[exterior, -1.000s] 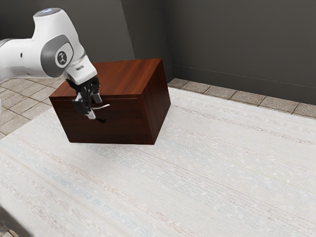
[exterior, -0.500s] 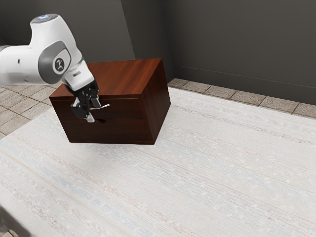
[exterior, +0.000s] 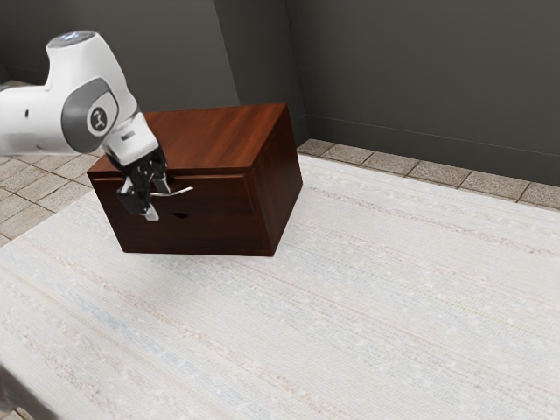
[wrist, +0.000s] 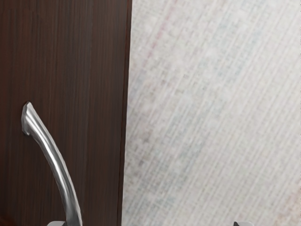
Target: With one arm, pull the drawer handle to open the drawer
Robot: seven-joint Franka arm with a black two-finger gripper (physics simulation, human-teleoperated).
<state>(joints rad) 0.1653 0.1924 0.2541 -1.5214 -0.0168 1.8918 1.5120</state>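
Jaws on my gripper (exterior: 147, 203) look spread wide, and the silver handle (exterior: 179, 190) sits right against one finger, not pinched from both sides. It's on the drawer (exterior: 210, 194) front of the dark wooden cabinet (exterior: 232, 136), upper left of the frame. The cabinet stands on a pale streaky surface (exterior: 350, 306), with grey tiles (exterior: 39, 179) and dark walls (exterior: 420, 61) behind it.

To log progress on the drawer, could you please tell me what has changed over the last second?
The arm drew back toward the exterior view's left, carrying the pincer with it, at the handle; the drawer front looks barely edged out. The cabinet stayed put.
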